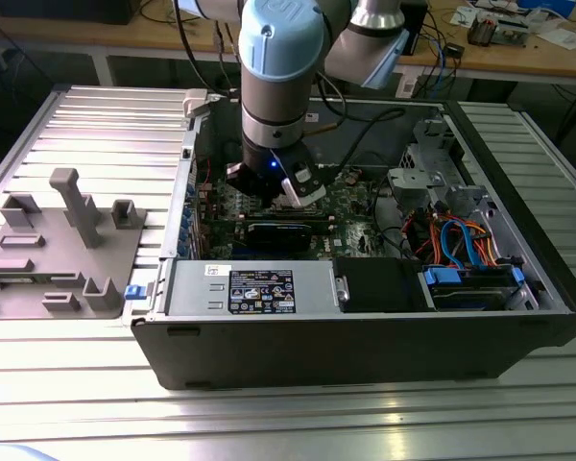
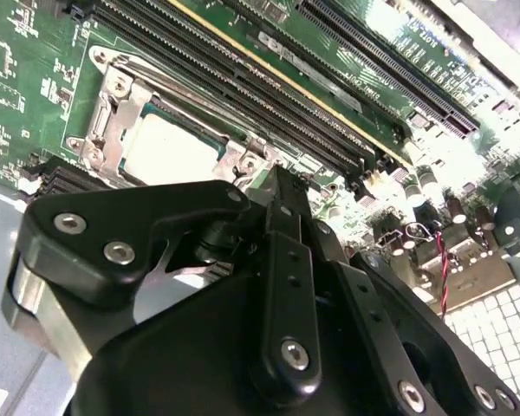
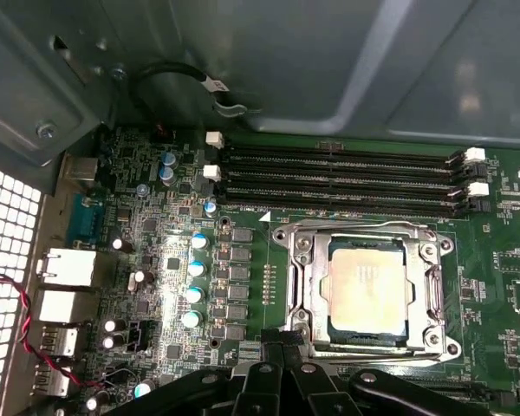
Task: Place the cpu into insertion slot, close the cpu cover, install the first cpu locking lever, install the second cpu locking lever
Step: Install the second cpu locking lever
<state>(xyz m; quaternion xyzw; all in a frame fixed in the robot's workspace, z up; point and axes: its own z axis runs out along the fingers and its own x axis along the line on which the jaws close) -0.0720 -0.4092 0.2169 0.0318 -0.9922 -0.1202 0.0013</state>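
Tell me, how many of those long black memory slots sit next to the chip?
4, in the first wrist view, side by side along one edge of the cpu. More may be hidden elsewhere.

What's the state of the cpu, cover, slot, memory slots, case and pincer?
cpu: seated flat in the insertion slot, metal top up.
cpu cover: down over the cpu, framing it.
memory slots: one module in them.
computer case: side open, motherboard exposed.
pincer: down inside the case, tips at the edge of the insertion slot, holding nothing visible; shut.
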